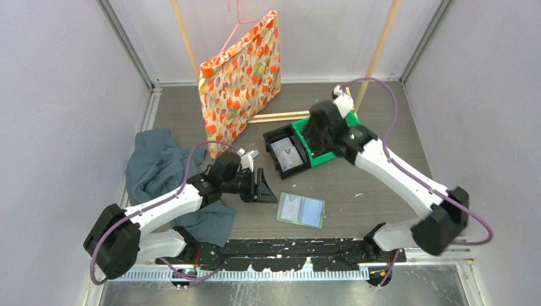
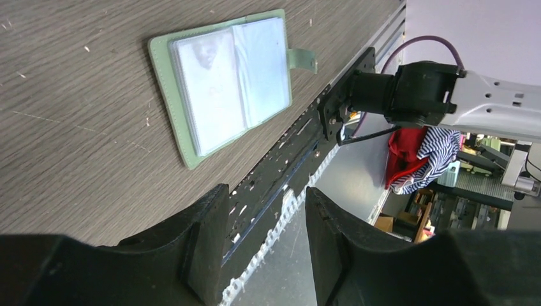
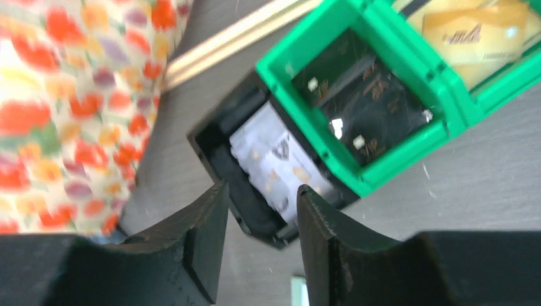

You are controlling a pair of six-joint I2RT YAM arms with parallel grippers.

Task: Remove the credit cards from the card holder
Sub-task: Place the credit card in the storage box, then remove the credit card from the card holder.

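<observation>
The sage-green card holder lies open flat on the table near the front edge, its pale blue inner panels facing up. Just left of it hovers my left gripper, open and empty. My right gripper is open above the bins at the back, nothing between its fingers. Below it a pale patterned card rests in a black bin. A dark card lies in the green bin, and a gold card in the neighbouring green compartment.
A floral cloth bag hangs at the back left of the bins. A dark teal cloth is bunched under the left arm. Wooden sticks lie behind the bins. The black base rail runs along the front edge.
</observation>
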